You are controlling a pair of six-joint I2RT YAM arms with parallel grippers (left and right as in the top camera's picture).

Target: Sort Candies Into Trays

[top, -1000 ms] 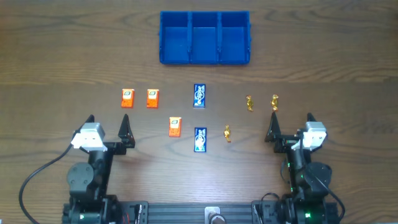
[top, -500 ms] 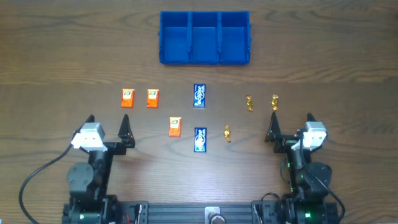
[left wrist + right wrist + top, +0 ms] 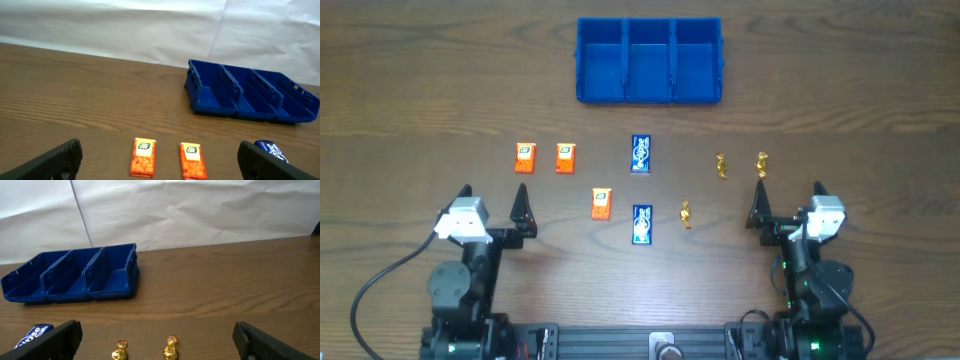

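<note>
Nothing's moved in the last sec, so sorting hasn't begun: your left gripper (image 3: 494,200) and right gripper (image 3: 788,198) both gape empty, w/ orange candy boxes (image 3: 525,158), blue candy packets (image 3: 640,154) and gold foil-wrapped candies (image 3: 721,166) lying short of the empty blue three-bin plastic tray (image 3: 649,97).

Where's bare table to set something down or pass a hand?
Free: the strip between the blue tray and the orange boxes, blue packets and gold candies, plus the table either side of the tray. Crowded: among those candies, between left pincer and right pincer.
</note>
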